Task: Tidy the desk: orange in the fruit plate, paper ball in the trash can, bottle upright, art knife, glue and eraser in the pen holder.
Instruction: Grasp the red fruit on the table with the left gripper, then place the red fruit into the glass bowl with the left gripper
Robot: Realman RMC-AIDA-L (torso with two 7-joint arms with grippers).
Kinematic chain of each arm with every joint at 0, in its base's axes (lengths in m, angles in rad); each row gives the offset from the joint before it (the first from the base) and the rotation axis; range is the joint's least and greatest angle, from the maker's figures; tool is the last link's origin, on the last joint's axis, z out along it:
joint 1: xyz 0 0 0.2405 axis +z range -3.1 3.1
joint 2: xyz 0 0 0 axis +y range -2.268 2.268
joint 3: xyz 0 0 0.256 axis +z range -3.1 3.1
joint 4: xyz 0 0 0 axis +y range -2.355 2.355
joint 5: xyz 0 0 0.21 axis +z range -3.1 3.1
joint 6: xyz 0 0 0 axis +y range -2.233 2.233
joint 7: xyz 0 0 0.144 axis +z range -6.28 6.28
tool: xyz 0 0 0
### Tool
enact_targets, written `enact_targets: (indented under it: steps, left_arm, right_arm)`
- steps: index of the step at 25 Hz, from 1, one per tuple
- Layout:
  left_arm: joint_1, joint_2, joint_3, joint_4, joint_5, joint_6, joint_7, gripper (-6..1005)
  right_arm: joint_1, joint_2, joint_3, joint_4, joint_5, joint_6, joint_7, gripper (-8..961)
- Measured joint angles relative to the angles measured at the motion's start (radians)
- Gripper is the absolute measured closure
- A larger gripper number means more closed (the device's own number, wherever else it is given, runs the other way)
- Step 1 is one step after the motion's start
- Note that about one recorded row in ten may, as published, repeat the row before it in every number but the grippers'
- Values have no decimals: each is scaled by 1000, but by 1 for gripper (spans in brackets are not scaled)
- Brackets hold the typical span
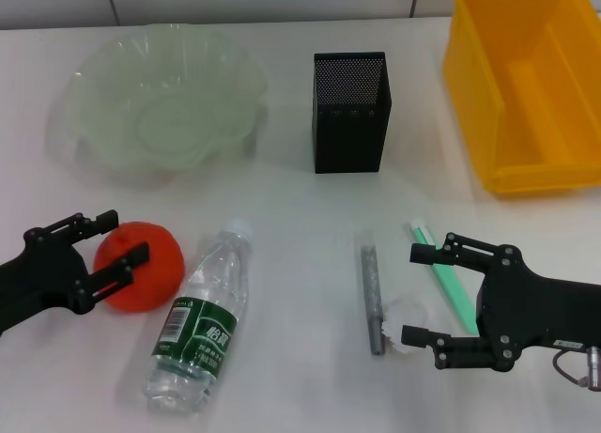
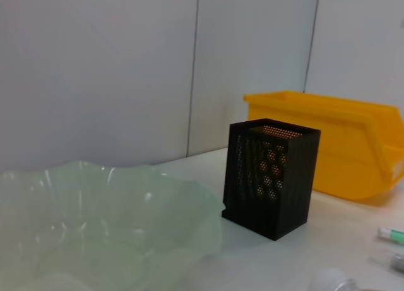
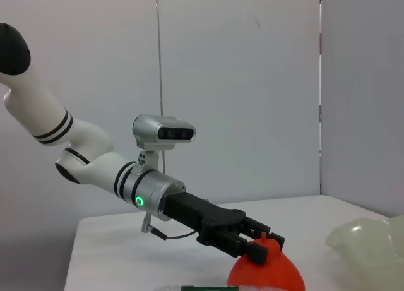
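The bottle (image 1: 201,320) lies on its side near the front of the white table (image 1: 291,208), its white cap pointing away from the robot, and serves as the reference here. Just to its left sits the orange (image 1: 141,266), with the left gripper (image 1: 115,249) spread wide around it, one finger (image 1: 120,271) across the fruit's front and the other behind it; whether the fingers press the skin cannot be told, and the orange rests on the table. The right wrist view shows the same black fingers at the orange's top. To the right of the bottle lies a grey pen-like stick (image 1: 373,297), and at its near end a small white crumpled paper ball (image 1: 406,317). The right gripper (image 1: 422,295) stands open above that wad, its jaws well apart, holding nothing. A green-and-white tube (image 1: 441,274) lies beneath those fingers, slanting away. Farther back, beyond the bottle and to its left, the fruit plate (image 1: 94,85) stands with nothing in it. Beyond the bottle to the right stands the pen holder (image 1: 349,132), upright, and farthest right the trash can (image 1: 488,95).
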Motion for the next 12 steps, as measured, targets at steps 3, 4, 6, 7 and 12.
enact_targets:
  steps: [3,4,6,7,12]
  left_arm:
    - [1,3,-4,5,0,-5,-10,356]
    - [1,4,-3,6,1,-6,-10,387]
    - [2,4,1,6,1,-6,-11,448]
    - [2,4,1,8,1,-4,-11,478]
    - [11,0,-12,45,-5,52,-11,644]
  right_arm:
    - [-1,0,0,0,1,0,1,113]
    - [-1,0,0,0,1,1,1,113]
    - [-2,0,0,0,2,1,1,113]
    - [-2,0,0,0,2,1,1,113]
    - [-3,0,5,0,4,0,1,113]
